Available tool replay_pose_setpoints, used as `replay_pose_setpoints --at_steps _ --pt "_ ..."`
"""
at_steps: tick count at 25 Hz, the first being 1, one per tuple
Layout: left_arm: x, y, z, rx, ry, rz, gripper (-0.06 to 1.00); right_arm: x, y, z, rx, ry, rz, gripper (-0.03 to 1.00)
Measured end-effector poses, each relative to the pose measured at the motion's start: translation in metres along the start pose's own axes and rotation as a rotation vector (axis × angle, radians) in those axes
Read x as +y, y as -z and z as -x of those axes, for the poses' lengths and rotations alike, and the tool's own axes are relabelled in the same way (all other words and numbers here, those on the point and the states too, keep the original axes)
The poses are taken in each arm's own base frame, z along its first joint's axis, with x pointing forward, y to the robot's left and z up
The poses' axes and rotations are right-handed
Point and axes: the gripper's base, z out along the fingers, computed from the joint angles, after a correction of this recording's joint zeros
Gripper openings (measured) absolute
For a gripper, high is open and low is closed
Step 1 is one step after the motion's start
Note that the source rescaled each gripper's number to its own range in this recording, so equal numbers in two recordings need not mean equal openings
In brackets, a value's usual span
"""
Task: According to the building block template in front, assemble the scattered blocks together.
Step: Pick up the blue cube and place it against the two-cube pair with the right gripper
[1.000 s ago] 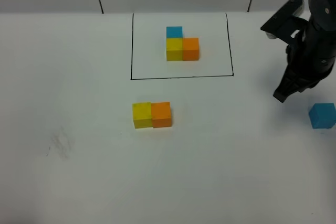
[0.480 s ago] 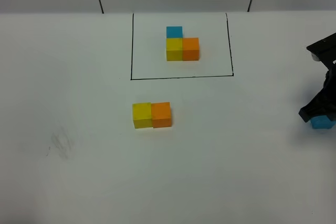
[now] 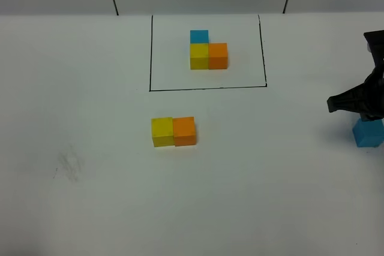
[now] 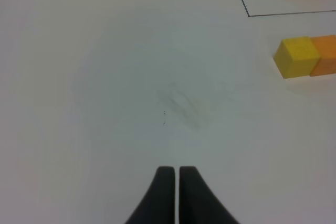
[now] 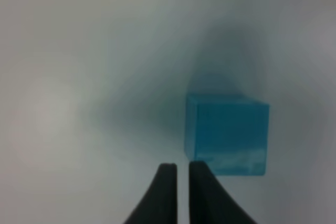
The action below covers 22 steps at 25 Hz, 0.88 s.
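Exterior high: building block template (image 3: pixel 208 50) upper centre, inside drawn frame (image 3: pixel 207 88). Yellow cube (image 3: pixel 162 132) and orange cube (image 3: pixel 185 130) touching, just below the frame, mid-picture. Blue cube (image 3: pixel 367 133) at right edge, right gripper (image 3: pixel 357 107) directly above it in the picture.

Left wrist: left gripper (image 4: pixel 177 172) pressed together, empty, lower centre. Yellow cube (image 4: pixel 297 56) upper right.

Right wrist: right gripper (image 5: pixel 182 174) parted by a narrow slit only, empty. Blue cube (image 5: pixel 227 134) right of the tips, not between them.

Risk: descending like this, likely to land a finger on the cube and shove or tip it. Slit too narrow, aim off-centre.
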Motion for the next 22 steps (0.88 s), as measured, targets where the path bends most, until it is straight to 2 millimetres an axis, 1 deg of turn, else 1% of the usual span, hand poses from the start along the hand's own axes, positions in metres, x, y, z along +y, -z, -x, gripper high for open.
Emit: replay_pose_setpoints --at_steps 3,8,9,10,11,13,19,22 --pt "0.000 0.000 0.000 0.000 0.000 0.000 0.00 0.001 -0.006 0.000 0.018 -0.006 -0.002 0.29" --pt "0.000 0.000 0.000 0.000 0.000 0.000 0.00 0.001 -0.007 0.000 0.015 -0.008 0.000 0.73" --pt "0.000 0.000 0.000 0.000 0.000 0.000 0.00 0.001 -0.007 0.000 0.010 -0.007 0.000 0.79" --pt "0.000 0.000 0.000 0.000 0.000 0.000 0.00 0.001 -0.007 0.001 0.002 -0.002 -0.002 0.83" --pt "0.000 0.000 0.000 0.000 0.000 0.000 0.00 0.000 -0.007 0.002 -0.007 0.005 -0.007 0.86" --pt "0.000 0.000 0.000 0.000 0.000 0.000 0.00 -0.001 -0.007 0.003 -0.018 0.017 -0.021 0.88" --pt "0.000 0.000 0.000 0.000 0.000 0.000 0.00 -0.016 -0.008 0.004 -0.022 -0.008 -0.058 0.87" --pt "0.000 0.000 0.000 0.000 0.000 0.000 0.00 -0.019 -0.012 0.003 -0.009 -0.007 -0.061 0.87"
